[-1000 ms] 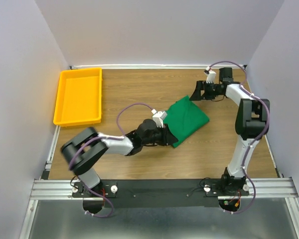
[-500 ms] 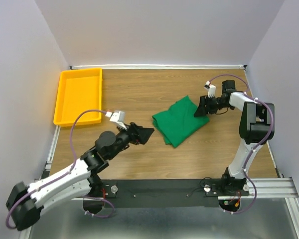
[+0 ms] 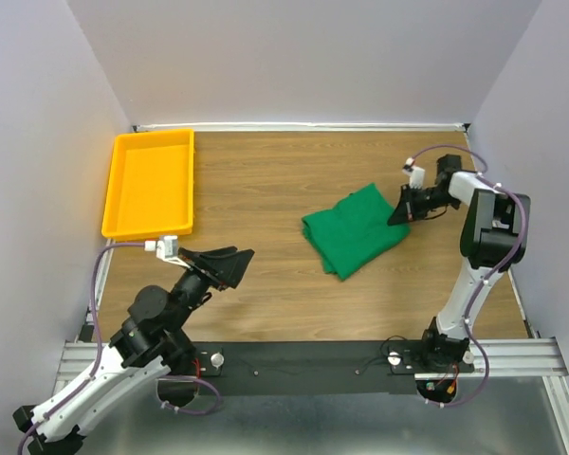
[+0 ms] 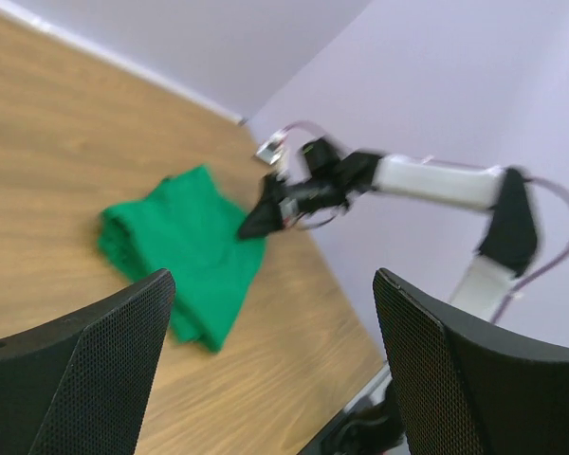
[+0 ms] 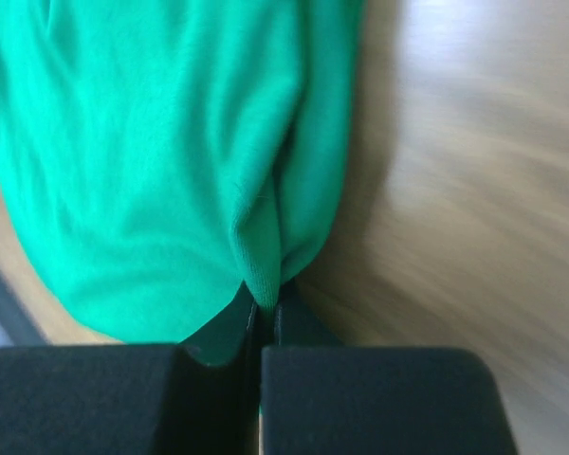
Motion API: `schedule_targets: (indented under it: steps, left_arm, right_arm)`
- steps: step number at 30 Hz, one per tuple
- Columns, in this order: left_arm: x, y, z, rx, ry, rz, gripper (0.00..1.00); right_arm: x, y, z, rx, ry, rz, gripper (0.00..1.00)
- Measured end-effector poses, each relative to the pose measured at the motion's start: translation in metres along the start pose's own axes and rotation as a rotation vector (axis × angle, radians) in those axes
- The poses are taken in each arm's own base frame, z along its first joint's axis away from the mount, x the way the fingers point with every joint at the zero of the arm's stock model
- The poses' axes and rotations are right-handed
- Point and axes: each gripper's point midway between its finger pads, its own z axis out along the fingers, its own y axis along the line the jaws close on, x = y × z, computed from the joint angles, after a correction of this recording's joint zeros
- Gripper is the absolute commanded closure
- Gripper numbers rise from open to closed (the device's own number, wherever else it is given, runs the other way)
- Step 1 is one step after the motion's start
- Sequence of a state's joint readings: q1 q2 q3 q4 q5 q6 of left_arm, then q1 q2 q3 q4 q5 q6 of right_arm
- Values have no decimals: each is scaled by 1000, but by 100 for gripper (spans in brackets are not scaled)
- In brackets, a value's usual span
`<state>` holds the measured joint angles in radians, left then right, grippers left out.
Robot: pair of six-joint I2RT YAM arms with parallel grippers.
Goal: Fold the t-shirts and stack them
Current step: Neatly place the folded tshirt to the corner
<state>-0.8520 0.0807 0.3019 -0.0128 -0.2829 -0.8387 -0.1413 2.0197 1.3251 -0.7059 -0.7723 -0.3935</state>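
A folded green t-shirt lies right of the table's middle; it also shows in the left wrist view and fills the right wrist view. My right gripper is shut on the t-shirt's right edge, a pinch of cloth caught between its fingers. My left gripper hangs open and empty above the near-left table, well apart from the shirt.
A yellow plastic tray stands empty at the far left. Pale greyish-white walls close in the table on three sides. The metal rail with both arm bases runs along the near edge.
My left gripper let go of the shirt, opened and drew back to the near left. My right gripper shut on the shirt's right edge, and the shirt shifted slightly right.
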Motion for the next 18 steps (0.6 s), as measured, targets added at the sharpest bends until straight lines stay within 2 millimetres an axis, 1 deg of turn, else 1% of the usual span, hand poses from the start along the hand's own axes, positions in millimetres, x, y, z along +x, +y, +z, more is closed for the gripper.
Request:
schedule_targets:
  steps: [1, 3, 4, 5, 6, 7, 8, 9, 10, 11, 12, 13, 15, 16, 18]
  left_arm:
    - [6, 6, 2, -23, 23, 8, 7]
    - [24, 21, 7, -84, 86, 35, 7]
    - [29, 25, 8, -102, 104, 43, 7]
    - [35, 31, 10, -124, 127, 53, 7]
    - [39, 34, 11, -137, 141, 60, 7]
    - [42, 36, 12, -146, 151, 66, 7]
    - [44, 38, 13, -152, 160, 71, 7]
    - [46, 39, 13, -157, 166, 75, 7]
    - [47, 40, 14, -159, 169, 78, 7]
    - [47, 40, 14, -160, 172, 79, 7]
    - [48, 40, 14, -160, 173, 80, 7]
    - [47, 40, 15, -156, 171, 79, 7]
    - [46, 37, 16, -144, 164, 77, 7]
    - [45, 36, 16, -142, 163, 76, 7]
    - [45, 35, 17, -137, 160, 78, 7]
  right_arm:
    - [-3, -6, -5, 16, -10, 4, 100]
    - [-16, -34, -29, 98, -53, 22, 100]
    - [-27, -58, -49, 166, -95, 28, 99]
    - [-34, -77, -66, 220, -123, 33, 100]
    - [-37, -94, -80, 268, -140, 35, 99]
    - [-40, -116, -98, 336, -153, 38, 99]
    - [-40, -132, -110, 387, -158, 40, 99]
    - [-38, -152, -125, 461, -148, 37, 99]
    - [-38, -162, -133, 494, -145, 34, 90]
    - [-37, -176, -142, 543, -133, 31, 78]
    - [-36, -191, -151, 589, -123, 28, 64]
    - [-35, -198, -155, 618, -110, 25, 46]
    - [-36, -213, -164, 679, -83, 4, 34]
    - [-37, -217, -169, 704, -73, -9, 32]
    - [-39, -220, -176, 734, -63, -24, 32]
